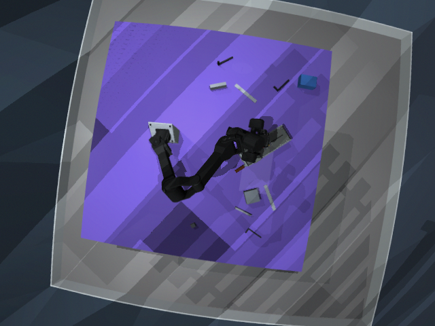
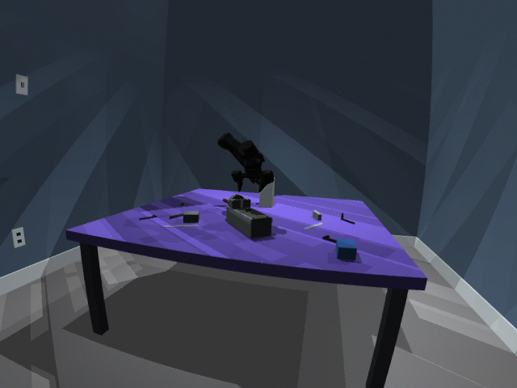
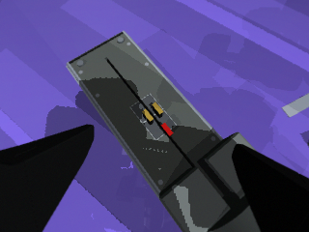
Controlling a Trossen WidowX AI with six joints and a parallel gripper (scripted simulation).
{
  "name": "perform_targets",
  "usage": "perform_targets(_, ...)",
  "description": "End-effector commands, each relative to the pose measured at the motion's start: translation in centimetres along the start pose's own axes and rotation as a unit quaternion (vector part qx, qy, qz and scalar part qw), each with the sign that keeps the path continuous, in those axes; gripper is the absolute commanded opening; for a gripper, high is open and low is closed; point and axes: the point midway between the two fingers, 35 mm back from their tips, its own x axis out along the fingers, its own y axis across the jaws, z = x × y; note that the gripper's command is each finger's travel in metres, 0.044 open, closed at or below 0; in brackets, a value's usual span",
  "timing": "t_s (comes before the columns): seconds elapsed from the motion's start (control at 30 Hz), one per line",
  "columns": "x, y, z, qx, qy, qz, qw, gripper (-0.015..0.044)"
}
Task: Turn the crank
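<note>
The grey machine (image 1: pixel 283 134) (image 2: pixel 261 229) (image 3: pixel 121 58) is a long box with a slotted top and a raised housing at one end. In the wrist view its red pointer (image 3: pixel 167 130) lies on the slot, off the line of the two brass marks (image 3: pixel 148 115) (image 3: pixel 157 108), towards the housing. The orange-brown crank handle (image 1: pixel 239 169) (image 2: pixel 224 200) sticks out beyond the housing end; it is not visible in the wrist view. My gripper (image 2: pixel 250 191) (image 3: pixel 164 140) is open and empty, above the machine, clear of the handle. Its fingertips are hidden in the top view.
A grey box (image 1: pixel 252 195) (image 2: pixel 191 217) and a pale strip (image 1: pixel 270 197) lie on the handle's side. Beyond the machine's other side are a blue block (image 1: pixel 307 81) (image 2: pixel 346 249), a white block (image 1: pixel 218 85) (image 2: pixel 317 215), another strip (image 1: pixel 245 93) and a black hook (image 1: pixel 281 85).
</note>
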Motion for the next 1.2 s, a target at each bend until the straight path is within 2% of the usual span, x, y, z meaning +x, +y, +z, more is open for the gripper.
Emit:
perform_targets(0.0, 0.3, 0.2, -0.3, -0.003, -0.003, 0.003, 1.0, 0.044)
perform_targets(0.53, 0.2, 0.2, -0.2, -0.003, -0.003, 0.003, 1.0, 0.044)
perform_targets(0.83, -3.3, 0.3, 3.0, -0.003, -0.002, 0.003, 1.0, 0.044)
perform_targets(1.17, -3.5, -5.6, 2.6, -0.137, 0.022, 0.099, 0.985, 0.044)
